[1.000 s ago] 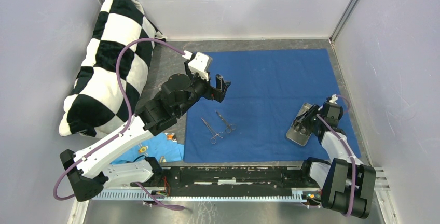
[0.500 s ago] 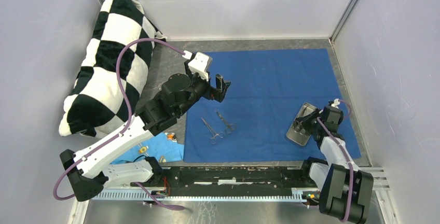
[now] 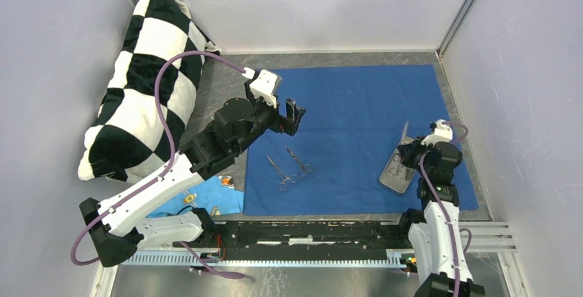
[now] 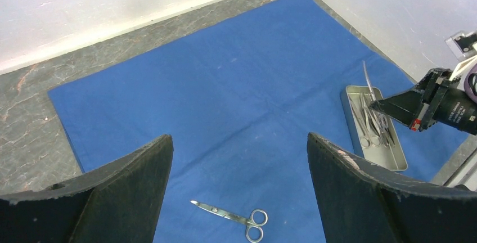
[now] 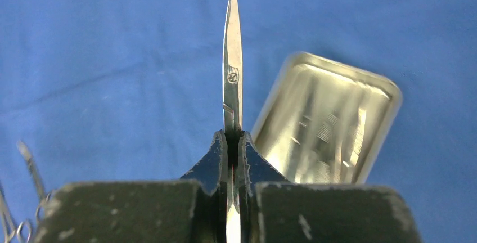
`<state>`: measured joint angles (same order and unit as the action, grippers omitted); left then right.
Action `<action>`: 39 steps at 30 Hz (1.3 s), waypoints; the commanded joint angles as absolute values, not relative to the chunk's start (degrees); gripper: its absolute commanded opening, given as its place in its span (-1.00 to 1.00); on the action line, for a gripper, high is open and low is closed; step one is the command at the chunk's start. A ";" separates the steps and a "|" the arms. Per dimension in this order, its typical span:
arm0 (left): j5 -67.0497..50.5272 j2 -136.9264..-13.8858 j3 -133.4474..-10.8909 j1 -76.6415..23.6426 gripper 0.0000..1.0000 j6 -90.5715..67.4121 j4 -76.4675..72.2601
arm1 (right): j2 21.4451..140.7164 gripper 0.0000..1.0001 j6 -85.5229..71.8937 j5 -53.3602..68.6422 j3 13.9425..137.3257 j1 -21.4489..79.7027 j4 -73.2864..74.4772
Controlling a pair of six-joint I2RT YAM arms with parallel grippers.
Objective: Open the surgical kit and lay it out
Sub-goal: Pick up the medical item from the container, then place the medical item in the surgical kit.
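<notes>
- Dark blue cloth (image 3: 357, 125): smooth woven fabric with faint fold creases, spread flat as a rectangle over the right part of the mottled grey desk (image 3: 330, 60), close to its far and right edges.
- Small rectangular steel tray (image 4: 346, 113): shiny, with rounded corners, on the cloth near the desk's near right corner; several thin silver instruments inside.
- Right fingers (image 5: 211, 167): matte black, clenched on slim polished scissors (image 5: 232, 74), tapered tip raised at the tray.
- Left fingers (image 4: 124, 187): broad, dark and scuffed, released and wide apart above the cloth's left part, grasping nothing.
- Two ring-handled steel tools (image 3: 282, 173): flat and side by side on the cloth, near its near left corner.
- Plump black-and-white checked pillow (image 3: 144, 84): along the desk's left edge.
</notes>
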<state>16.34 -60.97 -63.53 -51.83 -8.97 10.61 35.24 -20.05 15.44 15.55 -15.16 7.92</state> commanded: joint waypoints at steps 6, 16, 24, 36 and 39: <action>16.35 -60.65 -63.46 -51.85 0.86 -7.89 8.77 | 42.90 -1.00 -4.73 25.88 25.53 7.06 -1.50; 18.13 -60.05 -63.29 -51.86 0.86 -7.22 8.67 | 70.09 -1.00 -9.35 18.78 38.59 29.83 -3.10; 22.04 -58.12 -62.31 -51.86 0.86 -7.22 7.85 | 86.34 -1.00 -21.14 5.12 47.15 44.20 -4.61; 30.23 -54.98 -60.88 -51.86 0.86 -7.13 6.68 | 96.00 -0.97 -22.32 -14.41 55.63 55.49 4.08; 30.26 -54.52 -60.40 -51.86 0.86 -7.05 6.10 | 97.68 -0.97 -22.01 -19.77 57.82 57.51 7.17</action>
<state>27.29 -55.96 -61.14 -51.83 -8.95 9.34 95.96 -21.15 -9.10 53.63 55.57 3.18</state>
